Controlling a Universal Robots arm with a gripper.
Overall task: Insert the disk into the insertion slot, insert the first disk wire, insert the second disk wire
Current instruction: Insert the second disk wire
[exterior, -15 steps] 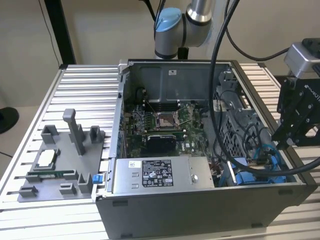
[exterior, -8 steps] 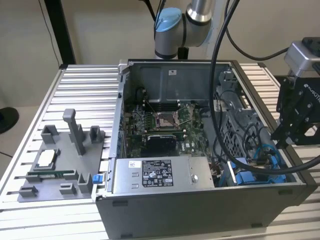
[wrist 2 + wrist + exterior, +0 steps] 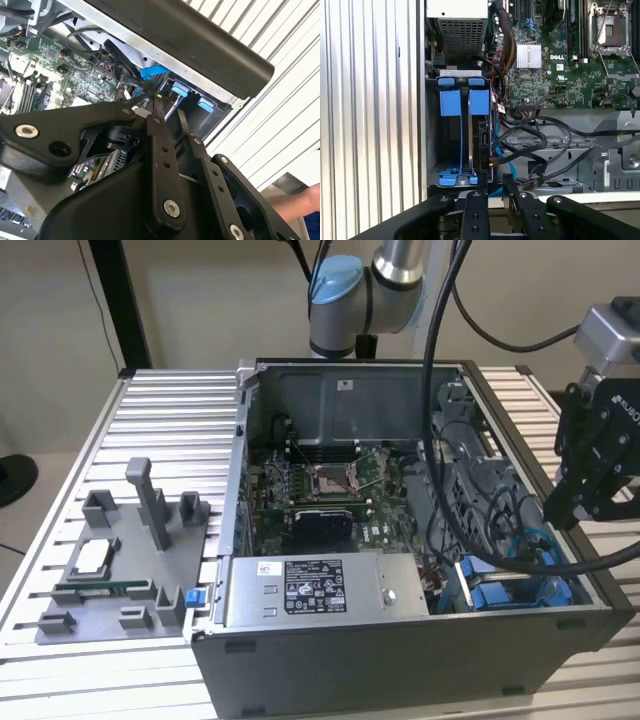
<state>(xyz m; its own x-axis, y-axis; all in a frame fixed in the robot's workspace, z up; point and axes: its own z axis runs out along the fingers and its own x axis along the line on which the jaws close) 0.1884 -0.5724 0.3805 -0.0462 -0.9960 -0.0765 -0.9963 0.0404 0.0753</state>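
Sitting in insertion slot (image 3: 451,145), disk (image 3: 482,142); parted fingers (image 3: 482,185) near

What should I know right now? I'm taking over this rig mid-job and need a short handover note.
The tool is open, holds nothing and hovers just above the insertion slot.
The disk stands on edge in that slot and looks seated: step one done.
The wires lie beside the disk; whether either is plugged in cannot be told.
Left: both wires, unless already connected.
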